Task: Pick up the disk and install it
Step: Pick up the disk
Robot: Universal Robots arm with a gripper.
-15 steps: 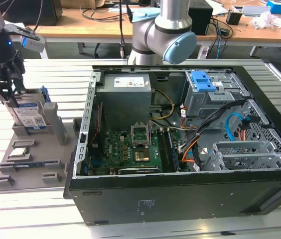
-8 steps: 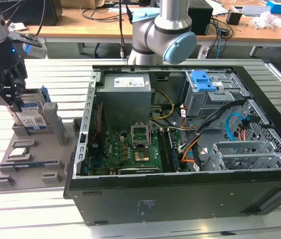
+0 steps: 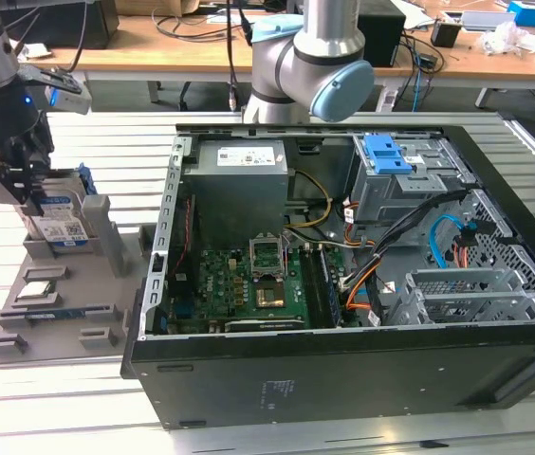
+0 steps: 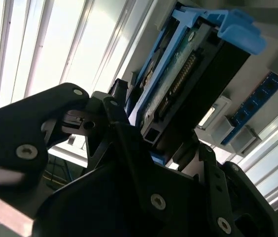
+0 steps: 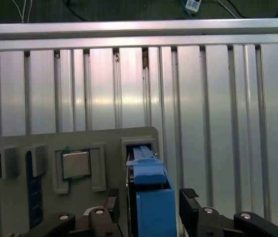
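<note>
One claw [image 3: 23, 185] hangs over a grey tray [image 3: 83, 275] at the exterior view's left, on a table [image 3: 59, 398] of ribbed metal slats. We see the disk [image 3: 64, 227] standing on edge in a slot of that tray. Its white-and-blue label faces the camera, and the claw is just above and behind it. A square silver chip [image 3: 40, 289] lies in a recess nearer the camera.

In the first wrist view, the claw [image 5: 151, 197] straddles the disk [image 5: 148, 173]. One black finger [image 5: 112, 205] sits on each side of the blue caddy, with a thin gap between each finger and the caddy. We read the claw as released: it is around the disk but not clenched on it. The disk stands in its slot in the tray [image 5: 104, 136]. Beside it the chip [image 5: 76, 164] rests in its recess, with a blue memory stick [image 5: 34, 192] beyond the chip.

In the second wrist view, the disk [image 4: 188, 74] rises between the black links of the claw [image 4: 158, 123], showing its connector edge and blue caddy handle. The memory stick [image 4: 262, 98] lies past it.

At the middle of the exterior view, an open black case [image 3: 343, 379] lies on the table, well apart from the disk. Inside we see a green board [image 3: 249, 280], a grey power supply [image 3: 239, 185], loose cables, and a blue bracket [image 3: 386, 154] on a metal cage toward the exterior view's right. The arm's base [image 3: 310, 66] stands behind the case.
</note>
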